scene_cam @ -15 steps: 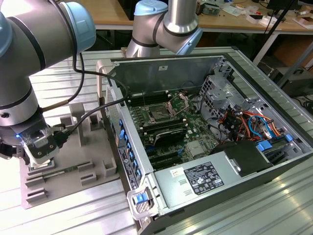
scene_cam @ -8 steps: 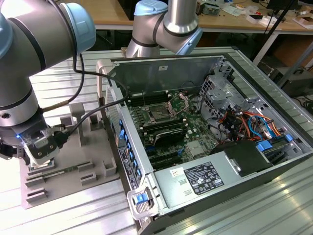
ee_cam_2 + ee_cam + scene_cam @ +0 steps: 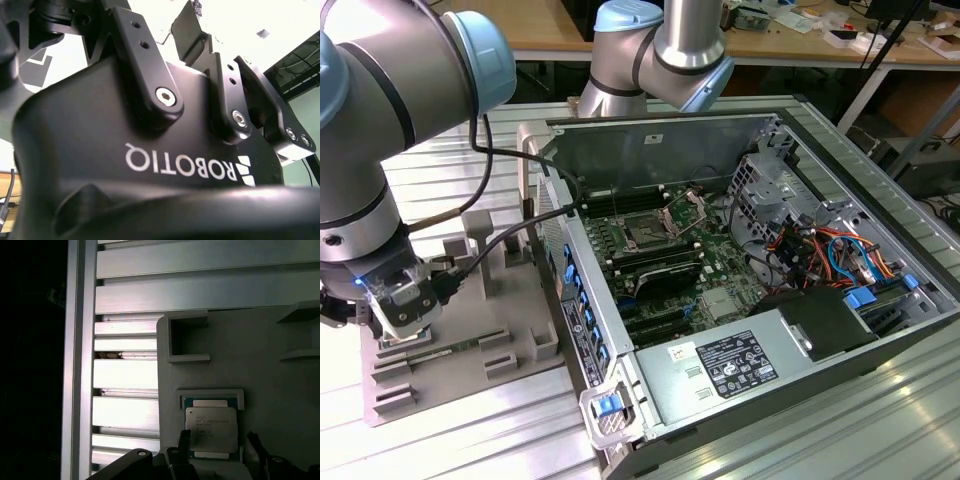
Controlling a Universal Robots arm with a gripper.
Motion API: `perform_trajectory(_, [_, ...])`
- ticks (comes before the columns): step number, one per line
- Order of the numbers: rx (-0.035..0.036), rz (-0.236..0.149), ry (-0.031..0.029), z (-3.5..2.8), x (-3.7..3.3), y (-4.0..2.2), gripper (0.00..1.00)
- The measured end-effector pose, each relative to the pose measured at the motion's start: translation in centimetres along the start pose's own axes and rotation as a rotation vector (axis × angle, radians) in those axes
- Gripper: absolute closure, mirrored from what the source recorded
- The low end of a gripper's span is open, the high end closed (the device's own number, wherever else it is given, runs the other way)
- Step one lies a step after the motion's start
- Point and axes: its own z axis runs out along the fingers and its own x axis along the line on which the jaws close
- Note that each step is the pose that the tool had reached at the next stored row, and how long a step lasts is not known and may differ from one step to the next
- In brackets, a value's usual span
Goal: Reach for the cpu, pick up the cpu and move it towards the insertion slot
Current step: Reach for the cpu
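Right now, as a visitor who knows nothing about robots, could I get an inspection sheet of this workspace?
Surface: ribbed metal table carrying a grey tray and an open computer case.
Job's things: the cpu lies flat in a recess of the tray; the insertion slot sits on the green board, its metal frame apparently raised.
Clutter: a green memory stick on the tray.
Grippers: the gripper is open, with a finger on either side of the cpu, not holding it.
Cables: black cable by the wrist; coloured wires inside the case.
Surroundings: wooden benches behind.
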Motion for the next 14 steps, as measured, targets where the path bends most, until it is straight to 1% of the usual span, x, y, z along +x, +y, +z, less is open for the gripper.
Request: perform_trajectory(14, [0.0,0.0,0.0,0.51,0.0,-0.02,0.46])
